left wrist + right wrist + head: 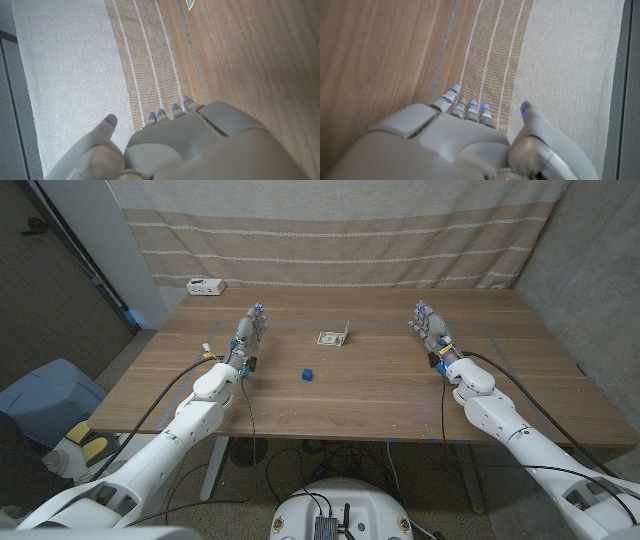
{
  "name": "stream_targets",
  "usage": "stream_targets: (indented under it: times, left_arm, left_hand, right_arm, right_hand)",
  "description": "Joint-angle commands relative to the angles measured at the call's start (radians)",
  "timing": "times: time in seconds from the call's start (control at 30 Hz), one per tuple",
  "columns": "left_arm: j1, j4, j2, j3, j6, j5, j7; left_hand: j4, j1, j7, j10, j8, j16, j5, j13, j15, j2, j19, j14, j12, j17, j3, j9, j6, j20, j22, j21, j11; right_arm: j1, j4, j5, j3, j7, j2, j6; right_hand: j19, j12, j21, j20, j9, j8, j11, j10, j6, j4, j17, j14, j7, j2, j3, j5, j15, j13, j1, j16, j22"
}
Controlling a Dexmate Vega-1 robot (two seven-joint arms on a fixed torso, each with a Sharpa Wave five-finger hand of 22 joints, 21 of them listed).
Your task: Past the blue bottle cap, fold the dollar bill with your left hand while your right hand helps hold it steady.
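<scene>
On the table (380,395), a white box (206,285) sits far from the bill (331,337).

Blue cap (307,375); green bill (331,338); striped tan curtain (330,240).

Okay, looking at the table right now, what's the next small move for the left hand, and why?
Probably move the left hand inward across the table toward the dollar bill. The bill lies untouched beyond the blue bottle cap, one end lifted slightly, while both hands wait apart at the table's sides holding nothing. The right hand would then come in to steady it.
</scene>
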Motion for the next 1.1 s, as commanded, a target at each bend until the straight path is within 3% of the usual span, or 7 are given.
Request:
stream_targets:
  times: [0.03,0.37,0.7,1.03,1.1]
  left_arm:
    - [0.026,-0.036,0.019,-0.004,0.01,0.0,0.008]
    - [0.032,-0.048,0.029,-0.005,0.018,0.003,0.011]
    - [0.028,-0.042,0.031,-0.003,0.021,0.004,0.005]
    - [0.019,-0.032,0.034,-0.001,0.033,0.0,-0.003]
    - [0.018,-0.03,0.034,-0.001,0.035,-0.002,-0.005]
  left_hand:
    - [-0.001,0.004,-0.007,-0.296,0.005,0.008,0.006,0.004,-0.042,0.09,-0.132,-0.302,0.006,0.003,0.007,0.003,-0.287,0.001,0.003,0.004,-0.005]
    - [-0.003,0.007,-0.005,-0.284,0.007,0.007,0.008,0.004,-0.038,0.088,-0.122,-0.293,0.008,0.003,0.006,0.003,-0.274,0.005,0.003,0.005,0.003]
    - [-0.005,0.009,-0.004,-0.272,0.008,0.007,0.01,0.005,-0.031,0.084,-0.116,-0.282,0.01,0.002,0.004,0.004,-0.265,0.009,0.003,0.004,0.004]
    - [-0.012,0.015,-0.017,-0.241,0.012,0.013,0.013,0.005,0.0,0.074,-0.091,-0.241,0.016,0.001,-0.001,0.004,-0.233,0.044,0.002,0.006,0.019]
    - [-0.013,0.017,-0.027,-0.231,0.01,0.013,0.015,0.005,0.019,0.07,-0.083,-0.224,0.016,0.002,-0.004,0.004,-0.224,0.064,0.002,0.005,0.044]
  right_arm:
    - [-0.001,-0.065,-0.072,-0.024,-0.057,-0.038,-0.052]
    - [0.046,-0.14,-0.22,-0.082,-0.127,-0.091,-0.158]
    - [0.097,-0.176,-0.317,-0.128,-0.159,-0.105,-0.249]
    - [0.143,-0.191,-0.401,-0.173,-0.164,-0.107,-0.304]
    - [0.154,-0.198,-0.427,-0.186,-0.169,-0.109,-0.32]
  right_hand:
    - [0.008,0.007,0.007,0.006,0.003,0.009,0.015,0.006,0.014,-0.013,0.001,0.007,-0.008,0.011,0.023,0.003,0.006,0.003,0.028,0.007,0.004]
    - [0.014,0.015,0.008,0.015,0.003,0.012,0.024,0.033,0.032,-0.035,0.0,0.015,-0.006,0.013,0.037,-0.003,0.008,0.004,0.053,0.006,0.004]
    - [0.033,0.015,0.012,0.017,0.004,0.012,0.015,0.049,0.049,-0.069,0.002,0.042,-0.028,0.035,0.075,-0.021,0.005,0.004,0.105,0.012,0.005]
    - [0.049,0.021,0.016,0.018,0.005,0.018,0.013,0.074,0.08,-0.075,0.006,0.067,-0.029,0.043,0.093,-0.034,0.002,0.005,0.125,0.02,0.006]
    - [0.065,0.025,0.021,0.019,0.005,0.02,0.019,0.095,0.097,-0.075,0.01,0.092,-0.027,0.045,0.102,-0.041,0.001,0.006,0.133,0.03,0.007]
